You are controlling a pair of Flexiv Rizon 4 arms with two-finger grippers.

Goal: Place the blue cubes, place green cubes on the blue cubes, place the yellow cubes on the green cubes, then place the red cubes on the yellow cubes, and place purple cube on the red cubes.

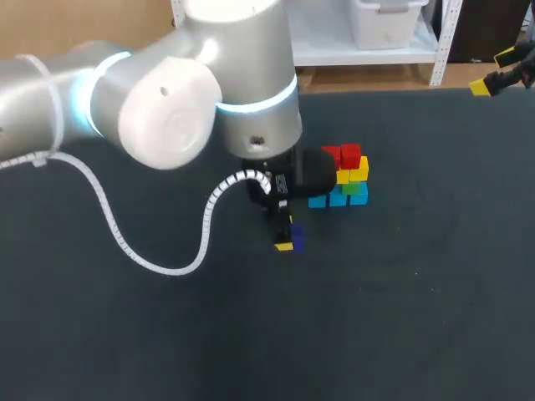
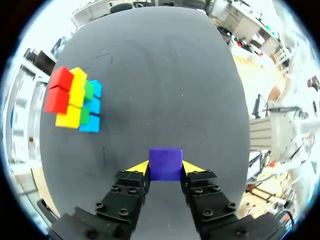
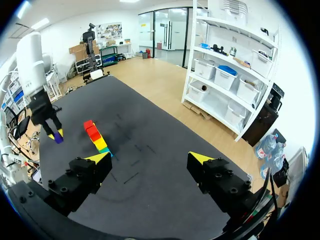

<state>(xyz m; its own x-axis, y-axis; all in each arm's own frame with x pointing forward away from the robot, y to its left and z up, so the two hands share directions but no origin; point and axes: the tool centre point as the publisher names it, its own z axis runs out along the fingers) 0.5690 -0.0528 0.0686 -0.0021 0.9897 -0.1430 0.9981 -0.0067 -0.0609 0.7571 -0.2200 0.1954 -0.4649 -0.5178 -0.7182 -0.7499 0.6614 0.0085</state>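
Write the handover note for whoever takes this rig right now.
Left gripper: shut on the purple cube, apart from the stack.
Right gripper: open, empty, well away from the stack.
Done: blue cubes on the table, then green cubes, yellow cubes and red cubes stacked on top.
Left to do: set the purple cube on the red cubes.

Dark table under soft, even light

The table (image 1: 435, 276) has a matte charcoal top that fills nearly the whole head view, its far edge running straight across the back. The surface takes the light softly and evenly. In the right wrist view a few short dark marks (image 3: 131, 177) and faint scuffs show on it.
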